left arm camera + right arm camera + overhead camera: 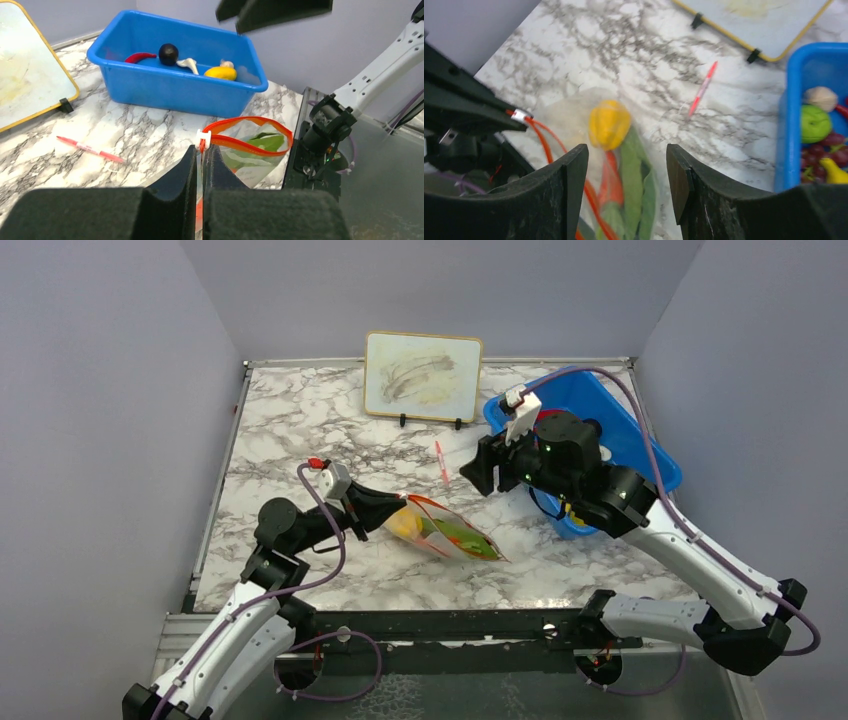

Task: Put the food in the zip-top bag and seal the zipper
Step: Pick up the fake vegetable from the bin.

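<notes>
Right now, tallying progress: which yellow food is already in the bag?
The pepper, inside the bag beside the green pod; the other yellow piece lies in the bin.

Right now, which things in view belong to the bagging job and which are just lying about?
Job in hand:
zip-top bag
zipper
yellow pepper and green leafy pod, already in the bag
red chili and dark round piece, waiting in the blue bin

Lying about:
red-and-white pen
framed board on its stand

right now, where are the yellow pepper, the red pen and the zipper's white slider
yellow pepper (609,124), right wrist view, middle of its body
red pen (702,89), right wrist view, middle of the barrel
white slider (203,136), left wrist view, its front face
</notes>
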Motion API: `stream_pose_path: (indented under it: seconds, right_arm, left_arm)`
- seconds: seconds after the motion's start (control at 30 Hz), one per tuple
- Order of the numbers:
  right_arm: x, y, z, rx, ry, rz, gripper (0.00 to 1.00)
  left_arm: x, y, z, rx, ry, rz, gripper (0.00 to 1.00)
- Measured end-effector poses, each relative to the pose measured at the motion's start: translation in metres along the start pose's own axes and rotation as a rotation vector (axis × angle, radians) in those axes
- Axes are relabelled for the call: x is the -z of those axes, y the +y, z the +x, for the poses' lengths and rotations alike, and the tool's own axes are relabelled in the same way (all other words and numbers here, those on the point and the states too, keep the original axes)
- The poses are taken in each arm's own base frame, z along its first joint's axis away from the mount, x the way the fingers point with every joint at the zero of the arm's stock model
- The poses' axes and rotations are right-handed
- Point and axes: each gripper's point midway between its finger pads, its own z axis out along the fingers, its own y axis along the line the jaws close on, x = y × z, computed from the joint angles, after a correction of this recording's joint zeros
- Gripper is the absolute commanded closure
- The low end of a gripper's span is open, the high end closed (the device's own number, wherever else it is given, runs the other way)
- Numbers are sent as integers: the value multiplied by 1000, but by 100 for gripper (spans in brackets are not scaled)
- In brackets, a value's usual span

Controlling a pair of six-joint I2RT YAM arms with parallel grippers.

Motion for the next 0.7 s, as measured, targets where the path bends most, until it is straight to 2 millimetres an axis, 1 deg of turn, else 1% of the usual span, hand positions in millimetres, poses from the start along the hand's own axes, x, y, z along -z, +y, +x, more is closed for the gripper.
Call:
stream_pose_path:
  seconds: [0.1,0.17,0.23,0.3,0.4,0.43,0.47,0.6,0.7]
  right_arm:
    - [1,-21,-25,10,-49,126,40]
    - [1,-36,-33,11,-61,200,40]
    - [0,-60,-41,10,-72,289,40]
    - [-2,-87,-42,4,-65,367,40]
    - [-4,-134,-37,-14,-34,492,40]
    - [-4,-153,-34,-24,-17,540,40]
    - [-4,-169,-30,-36,-2,577,40]
    - [-3,-230,-11,-96,58,713,40]
    - [-3,-268,7,-122,104,801,40]
  left_arm:
    - [1,2,2,-21,28,-10,100]
    - [1,2,1,-38,40,-13,100]
    - [2,2,1,-59,46,-15,100]
    - [4,2,1,-77,46,-14,100]
    - [7,-1,0,-103,36,-9,100]
    - [8,-1,0,-108,35,-8,100]
    - [9,-2,-1,-115,30,-6,100]
    - [9,-4,-3,-134,23,-1,100]
    - [10,-4,-4,-141,20,0,100]
